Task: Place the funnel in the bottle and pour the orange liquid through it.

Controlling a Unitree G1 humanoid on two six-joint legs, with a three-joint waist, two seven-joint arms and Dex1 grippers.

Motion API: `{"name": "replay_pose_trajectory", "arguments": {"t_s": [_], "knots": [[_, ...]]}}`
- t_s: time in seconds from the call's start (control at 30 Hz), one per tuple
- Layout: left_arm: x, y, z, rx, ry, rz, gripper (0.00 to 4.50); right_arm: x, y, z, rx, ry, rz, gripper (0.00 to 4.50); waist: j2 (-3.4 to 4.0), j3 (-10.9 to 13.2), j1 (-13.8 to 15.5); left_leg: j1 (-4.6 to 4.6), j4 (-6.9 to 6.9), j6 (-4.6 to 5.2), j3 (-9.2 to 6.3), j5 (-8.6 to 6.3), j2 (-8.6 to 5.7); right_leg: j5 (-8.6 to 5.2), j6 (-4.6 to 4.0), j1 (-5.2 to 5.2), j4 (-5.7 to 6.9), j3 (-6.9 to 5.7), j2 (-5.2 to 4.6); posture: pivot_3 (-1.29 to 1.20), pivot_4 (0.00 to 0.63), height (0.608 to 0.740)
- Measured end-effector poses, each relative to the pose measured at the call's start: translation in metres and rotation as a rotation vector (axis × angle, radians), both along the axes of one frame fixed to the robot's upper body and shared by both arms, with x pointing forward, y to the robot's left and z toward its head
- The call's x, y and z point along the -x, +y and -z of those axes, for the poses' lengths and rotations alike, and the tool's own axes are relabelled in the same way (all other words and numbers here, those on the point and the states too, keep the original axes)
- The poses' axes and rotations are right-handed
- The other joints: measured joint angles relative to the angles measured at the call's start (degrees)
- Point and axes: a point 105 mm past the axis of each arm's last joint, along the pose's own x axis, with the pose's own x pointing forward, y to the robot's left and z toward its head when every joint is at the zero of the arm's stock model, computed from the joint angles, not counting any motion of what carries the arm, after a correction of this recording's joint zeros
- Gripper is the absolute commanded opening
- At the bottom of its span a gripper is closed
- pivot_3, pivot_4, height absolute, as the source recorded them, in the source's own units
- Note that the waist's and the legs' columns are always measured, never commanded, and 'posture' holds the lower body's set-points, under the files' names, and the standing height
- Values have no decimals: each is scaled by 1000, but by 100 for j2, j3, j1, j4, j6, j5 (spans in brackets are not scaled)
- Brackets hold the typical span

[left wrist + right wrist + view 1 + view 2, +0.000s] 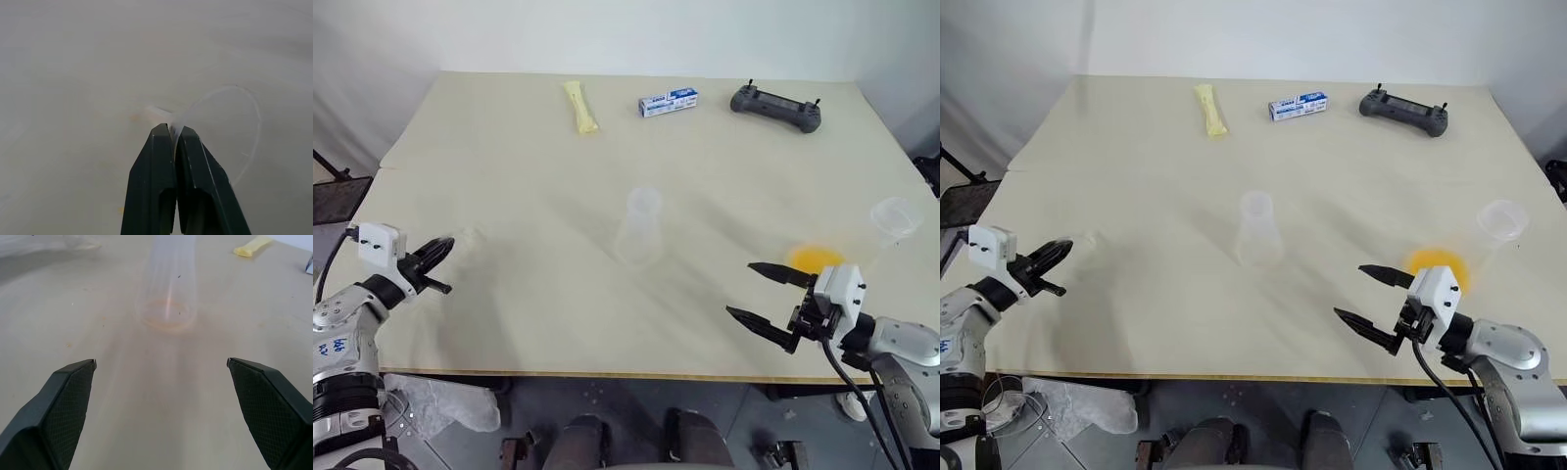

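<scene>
Table [607, 304] | funnel [230, 127] rim pinched in left hand [172, 131]

Beige table [558, 294], white walls [607, 29]

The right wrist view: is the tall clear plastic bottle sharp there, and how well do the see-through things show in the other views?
Right wrist view: the tall clear plastic bottle is fairly sharp, its top cut off. Left wrist view: the small clear plastic funnel shows as a thin faint rim line, pinched in the left gripper jaws. Left eye view: the bottle is pale against the beige table.
</scene>
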Motion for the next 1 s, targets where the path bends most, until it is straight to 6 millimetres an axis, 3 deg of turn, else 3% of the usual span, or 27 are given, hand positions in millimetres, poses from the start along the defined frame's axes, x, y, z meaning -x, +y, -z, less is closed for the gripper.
{"name": "replay_pose_trajectory", "arguments": {"t_s": [0.2,0.4,0.73,1.0], "knots": [[-5,-22,-22,32,-20,99,28,-1,0,-1,-1,-5,-3,4500,0,0,-2,0,0,0,-1,0,0,0,0,0,0,1,0,0,150,740],[-14,-73,-68,59,-30,296,28,-2,2,-7,-8,-28,-20,4500,-1,1,-6,0,2,1,-2,1,-1,0,0,1,4,4,1,0,150,740],[-15,-138,-117,89,4,595,28,-7,5,-13,-24,-63,-2,4500,-1,1,-4,-1,2,1,0,1,-1,0,0,0,4,4,6,0,150,740],[-17,-175,-142,93,184,804,28,-8,5,-11,-33,-76,30,4500,-2,2,-7,-10,6,3,-1,2,-2,0,1,-4,2,3,14,0,150,740]]}}
